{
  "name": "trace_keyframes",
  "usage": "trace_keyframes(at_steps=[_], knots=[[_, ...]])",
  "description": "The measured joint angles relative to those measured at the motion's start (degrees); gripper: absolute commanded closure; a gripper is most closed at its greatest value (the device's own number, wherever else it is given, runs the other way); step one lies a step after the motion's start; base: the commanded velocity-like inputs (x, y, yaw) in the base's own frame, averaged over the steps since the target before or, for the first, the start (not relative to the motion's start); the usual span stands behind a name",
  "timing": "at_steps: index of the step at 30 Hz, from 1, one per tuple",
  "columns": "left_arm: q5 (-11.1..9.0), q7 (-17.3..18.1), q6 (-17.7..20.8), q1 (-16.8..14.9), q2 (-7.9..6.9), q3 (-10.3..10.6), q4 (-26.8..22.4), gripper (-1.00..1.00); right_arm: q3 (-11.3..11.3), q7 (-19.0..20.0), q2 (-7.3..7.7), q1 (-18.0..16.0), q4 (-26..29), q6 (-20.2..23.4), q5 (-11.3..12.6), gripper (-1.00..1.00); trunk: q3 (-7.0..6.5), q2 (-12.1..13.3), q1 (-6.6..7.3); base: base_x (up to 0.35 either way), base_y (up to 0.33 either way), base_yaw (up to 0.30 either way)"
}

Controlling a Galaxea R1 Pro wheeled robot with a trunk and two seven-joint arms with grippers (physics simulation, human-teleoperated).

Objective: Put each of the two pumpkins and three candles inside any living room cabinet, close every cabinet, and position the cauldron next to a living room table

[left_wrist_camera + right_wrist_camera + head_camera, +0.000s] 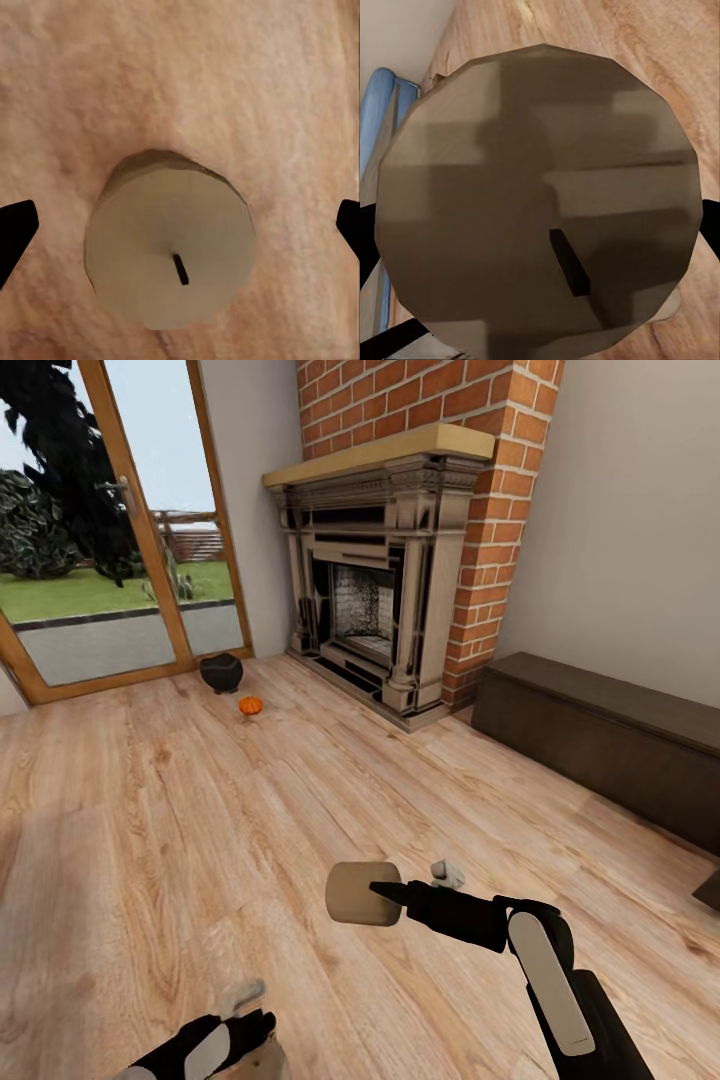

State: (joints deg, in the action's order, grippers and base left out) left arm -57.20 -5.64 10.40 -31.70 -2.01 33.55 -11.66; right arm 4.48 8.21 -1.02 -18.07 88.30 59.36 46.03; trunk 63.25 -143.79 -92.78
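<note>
My right gripper [395,895] is shut on a cream candle [362,893], held on its side above the wood floor; the right wrist view shows its wick end [540,210] very close. My left gripper [250,1010] hangs open low over the floor. A second candle [171,247] stands upright on the floor below it, between the spread fingertips [15,232]. The black cauldron [221,672] sits on the floor by the glass door, with one orange pumpkin [250,705] just in front of it. A long dark brown cabinet [600,735] stands shut along the right wall.
A brick fireplace [385,590] with a stone surround fills the far corner. Tall wood-framed glass doors [110,560] are at the left. A dark object's corner [708,888] shows at the right edge. Open floor lies between me and the cauldron.
</note>
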Motion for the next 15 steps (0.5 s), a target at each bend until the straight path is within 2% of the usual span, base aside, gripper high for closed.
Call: trace_keyframes(at_steps=[6,15], knots=[[0.1,-1.5,-1.5,-1.1,-0.75,-0.1,0.3,-1.0,0.1,-0.1,-0.09,0.0,-0.3,0.0,-0.5,1.0,0.0,0.0,0.0,0.0,0.0,0.0],[0.2,-1.5,-3.6,-1.1,-0.84,0.2,0.4,-1.0,0.3,-0.2,-0.22,0.0,0.0,0.0,-0.6,1.0,0.0,0.0,0.0,0.0,0.0,0.0]])
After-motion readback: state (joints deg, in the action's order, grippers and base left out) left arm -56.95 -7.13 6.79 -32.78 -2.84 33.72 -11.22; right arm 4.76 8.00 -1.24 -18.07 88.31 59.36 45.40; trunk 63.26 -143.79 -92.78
